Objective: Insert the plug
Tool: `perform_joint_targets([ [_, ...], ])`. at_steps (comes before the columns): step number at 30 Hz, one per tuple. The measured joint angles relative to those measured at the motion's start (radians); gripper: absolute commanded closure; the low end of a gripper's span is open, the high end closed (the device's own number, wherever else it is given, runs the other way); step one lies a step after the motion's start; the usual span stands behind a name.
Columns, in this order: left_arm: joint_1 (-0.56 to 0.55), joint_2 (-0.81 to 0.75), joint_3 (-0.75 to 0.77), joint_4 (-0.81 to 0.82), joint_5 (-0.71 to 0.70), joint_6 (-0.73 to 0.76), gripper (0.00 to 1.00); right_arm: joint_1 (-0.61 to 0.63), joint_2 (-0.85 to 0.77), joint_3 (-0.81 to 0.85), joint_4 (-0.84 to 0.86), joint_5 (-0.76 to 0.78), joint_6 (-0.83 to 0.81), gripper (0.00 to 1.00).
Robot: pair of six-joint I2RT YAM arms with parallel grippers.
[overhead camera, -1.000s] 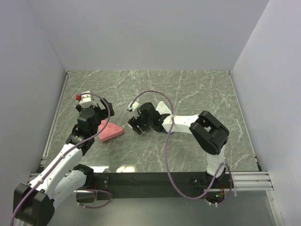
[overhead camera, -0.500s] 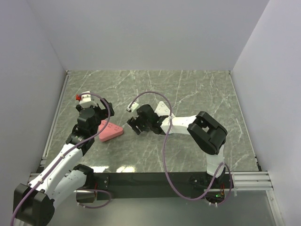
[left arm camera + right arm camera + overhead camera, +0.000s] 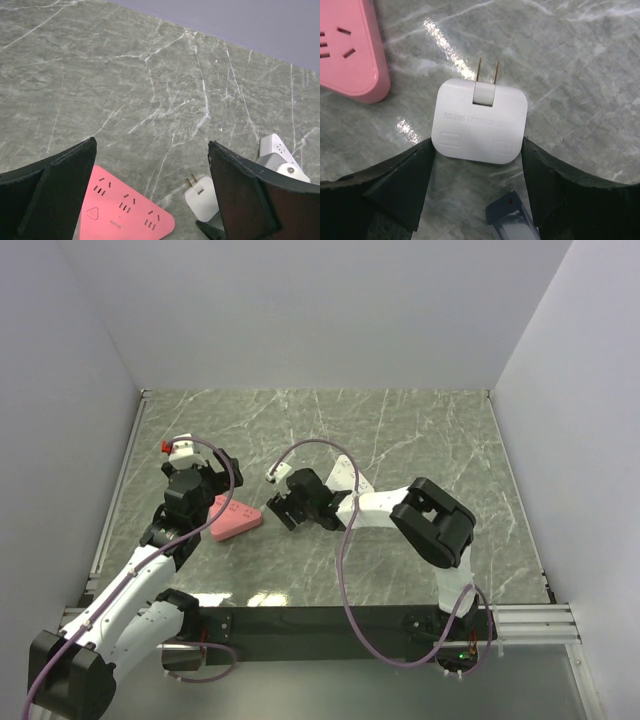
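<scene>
The white plug (image 3: 479,121) lies flat on the marble table, its two brass prongs pointing away from my right gripper (image 3: 477,150). That gripper is open, with one fingertip at each near corner of the plug. The pink power strip (image 3: 236,518) lies face up just left of the plug, and its corner shows in the right wrist view (image 3: 347,50). My left gripper (image 3: 151,145) is open and empty above the strip (image 3: 120,210). The plug (image 3: 202,200) shows to the strip's right. In the top view my right gripper (image 3: 284,506) covers the plug.
A second white block (image 3: 341,472) sits on the table behind my right arm. A purple cable (image 3: 345,560) loops over that arm. Walls close off the table (image 3: 420,430) at the left, back and right.
My right gripper has come down a little. The left arm and the strip have not moved.
</scene>
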Motion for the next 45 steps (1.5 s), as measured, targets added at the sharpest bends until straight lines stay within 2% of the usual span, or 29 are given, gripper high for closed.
perform_joint_targets([
  [3, 0.0, 0.0, 0.0, 0.0, 0.002, 0.0, 0.01, 0.005, 0.01, 0.002, 0.023, 0.011, 0.007, 0.28],
  [7, 0.0, 0.0, 0.0, 0.0, 0.006, 0.0, 0.0, 0.005, 0.013, 0.002, 0.034, 0.026, 0.01, 0.57],
  [11, 0.0, 0.0, 0.0, 0.0, 0.016, 0.0, 0.0, 0.006, 0.011, -0.004, 0.04, 0.043, 0.005, 0.66],
  [15, 0.0, 0.0, 0.0, 0.002, 0.048, 0.0, 0.01, 0.007, -0.064, -0.067, 0.019, 0.062, -0.032, 0.69],
  [20, 0.0, -0.001, 0.0, 0.017, 0.159, 0.0, 0.03, 0.007, -0.28, -0.148, -0.016, 0.061, -0.095, 0.68],
  [25, 0.0, -0.021, 0.0, 0.046, 0.344, -0.015, 0.07, 0.013, -0.505, -0.193, -0.005, 0.032, -0.142, 0.68],
  [31, 0.0, -0.027, 0.0, 0.109, 0.56, -0.054, 0.08, 0.05, -0.661, -0.274, 0.008, -0.02, -0.174, 0.68],
  [35, -0.001, -0.031, 0.0, 0.105, 0.568, -0.057, 0.06, 0.06, -0.661, -0.278, 0.006, -0.027, -0.177, 0.67],
  [38, -0.001, -0.04, 0.0, 0.101, 0.561, -0.056, 0.04, 0.059, -0.623, -0.277, 0.009, -0.026, -0.175, 0.61],
  [45, -0.001, -0.018, 0.0, 0.094, 0.493, -0.056, 0.01, 0.049, -0.418, -0.194, -0.016, -0.025, -0.132, 0.38],
])
